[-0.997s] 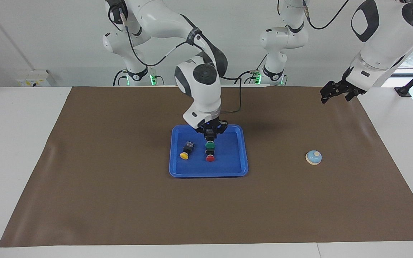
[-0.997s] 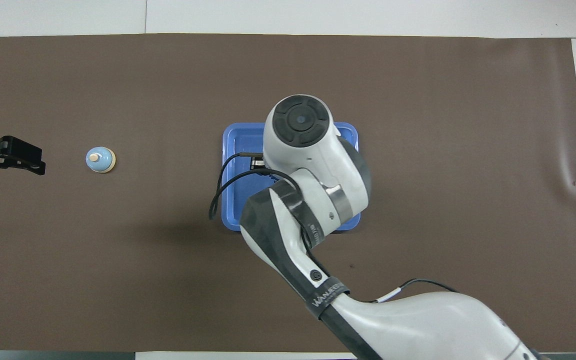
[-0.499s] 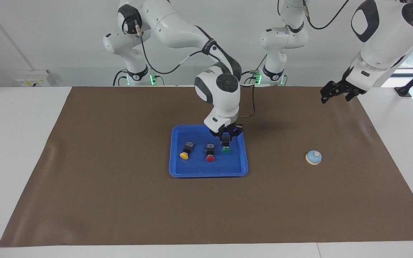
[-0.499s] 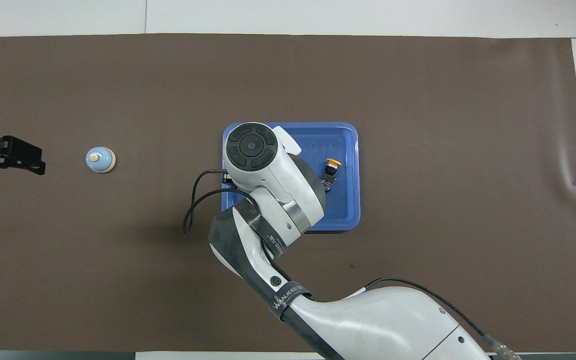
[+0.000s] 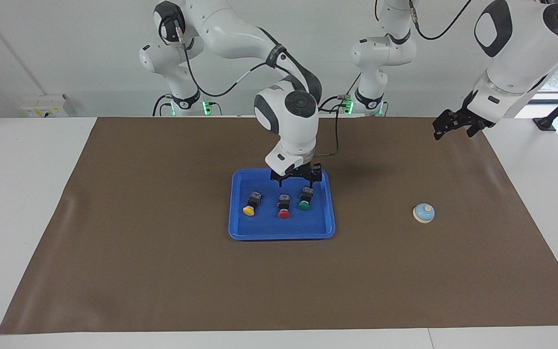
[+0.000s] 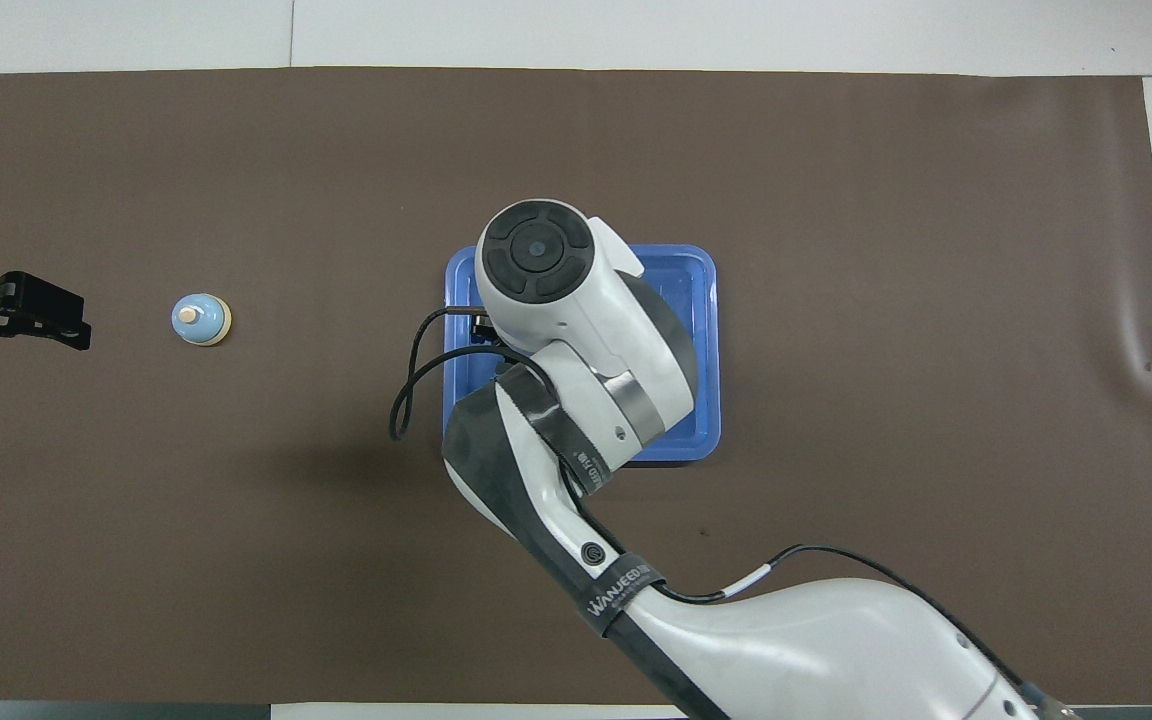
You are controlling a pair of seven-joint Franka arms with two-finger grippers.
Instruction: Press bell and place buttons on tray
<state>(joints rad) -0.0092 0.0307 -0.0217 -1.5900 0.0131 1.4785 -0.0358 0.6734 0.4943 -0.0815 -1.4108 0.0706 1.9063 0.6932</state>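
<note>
The blue tray (image 5: 279,236) lies mid-mat and holds all three buttons in a row: yellow (image 5: 249,210), red (image 5: 284,213) and green (image 5: 304,205). My right gripper (image 5: 296,182) is open and empty, well above the tray, over the red and green buttons. In the overhead view the right arm hides the buttons and only part of the tray (image 6: 704,350) shows. The light-blue bell (image 5: 424,213) stands on the mat toward the left arm's end; it also shows in the overhead view (image 6: 201,320). My left gripper (image 5: 448,127) waits in the air over the middle of the mat's short side.
A brown mat (image 5: 162,271) covers the table, with white table (image 5: 22,194) around it. The right arm's cable (image 6: 406,400) loops over the mat beside the tray.
My right gripper carried the green button toward the left arm's end of the tray, set it beside the red one, let go and rose. The left arm has not moved.
</note>
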